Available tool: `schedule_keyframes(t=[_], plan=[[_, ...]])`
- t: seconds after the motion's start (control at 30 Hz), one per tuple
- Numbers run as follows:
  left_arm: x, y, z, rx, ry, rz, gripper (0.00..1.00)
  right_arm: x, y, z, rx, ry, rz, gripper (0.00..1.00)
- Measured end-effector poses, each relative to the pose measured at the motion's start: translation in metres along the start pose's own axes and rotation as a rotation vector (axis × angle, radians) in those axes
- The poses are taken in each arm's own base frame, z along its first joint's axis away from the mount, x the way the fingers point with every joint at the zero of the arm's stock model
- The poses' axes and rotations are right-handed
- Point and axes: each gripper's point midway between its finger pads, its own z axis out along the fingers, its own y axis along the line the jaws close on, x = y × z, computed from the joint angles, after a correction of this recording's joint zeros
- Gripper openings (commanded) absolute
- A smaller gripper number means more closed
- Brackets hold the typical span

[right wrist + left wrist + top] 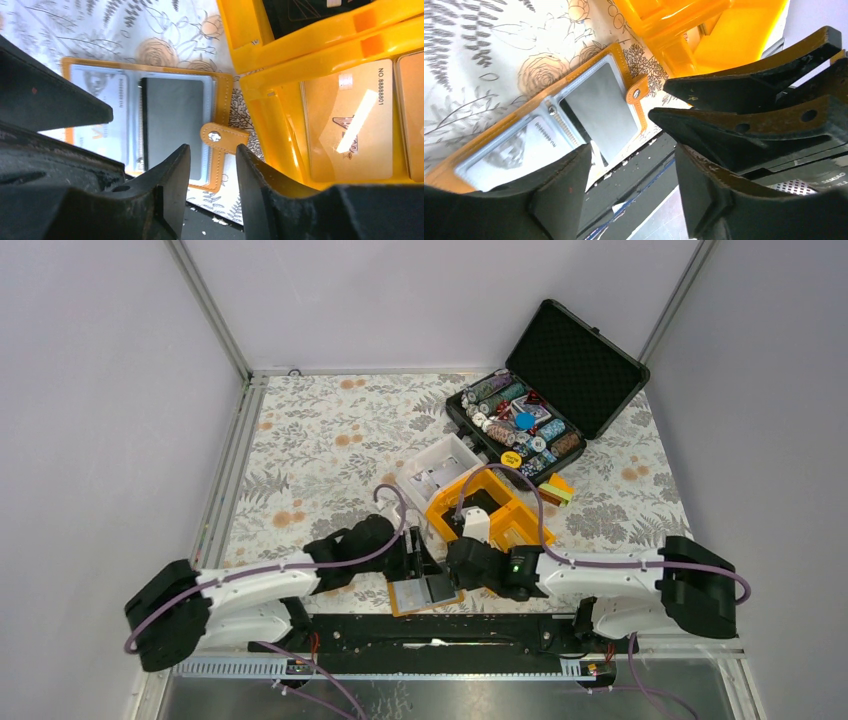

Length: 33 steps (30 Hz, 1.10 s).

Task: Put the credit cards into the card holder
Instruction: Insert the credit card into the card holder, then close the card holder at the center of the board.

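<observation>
Looking down from above, my two arms reach inward over the card holder point(415, 596). It lies opened flat at the near edge of the surface, about midway along, with the orange bin point(492, 483) just beyond it.

Through my left wrist, the left end effector point(629, 195) is released and holds nothing. The holder shows a printed card point(524, 150) in one pocket and a dark card point(599, 107) in the next.

Through my right wrist, the right end effector point(212, 192) is also released and empty, hovering over the snap tab point(215, 136). More credit cards point(347, 120) lie in the bin.

I judge another card must be fetched. I would pin the holder with my left and slide the card in flat, edge-first.
</observation>
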Motion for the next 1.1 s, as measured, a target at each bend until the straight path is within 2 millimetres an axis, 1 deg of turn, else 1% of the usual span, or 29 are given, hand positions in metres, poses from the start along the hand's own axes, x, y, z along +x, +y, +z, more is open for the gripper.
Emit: schedule_keyframes(t=[0.1,0.17,0.3,0.43,0.57,0.67,0.77,0.9,1.03,1.1], plan=[[-0.006,0.001,-0.015,-0.019,-0.047,0.017,0.82,-0.009,0.007,-0.011,-0.05,-0.03,0.015,0.55],[-0.007,0.008,-0.024,-0.052,-0.068,0.013,0.88,-0.012,0.01,-0.017,-0.08,-0.042,0.019,0.57],[-0.006,0.025,-0.04,-0.103,-0.095,-0.016,0.9,-0.008,0.011,-0.02,-0.12,-0.036,0.019,0.57],[0.007,0.054,-0.051,-0.163,-0.097,-0.07,0.89,0.004,0.007,-0.017,-0.131,-0.012,0.015,0.55],[0.016,0.073,-0.056,-0.198,-0.107,-0.119,0.84,0.01,0.006,-0.015,-0.139,0.0,0.016,0.52],[0.023,0.082,-0.053,-0.203,-0.099,-0.163,0.77,0.009,0.007,-0.014,-0.144,-0.003,0.025,0.5],[0.023,0.075,-0.047,-0.145,-0.103,-0.203,0.72,0.01,0.008,-0.012,-0.145,-0.003,0.034,0.47],[0.025,0.072,-0.04,-0.113,-0.094,-0.245,0.64,0.016,0.004,-0.008,-0.13,0.012,0.04,0.45],[0.024,0.071,-0.038,-0.09,-0.105,-0.28,0.58,0.023,0.001,-0.003,-0.118,0.03,0.045,0.44],[0.023,0.071,-0.038,-0.077,-0.118,-0.291,0.56,0.025,0.001,-0.001,-0.115,0.034,0.046,0.44]])
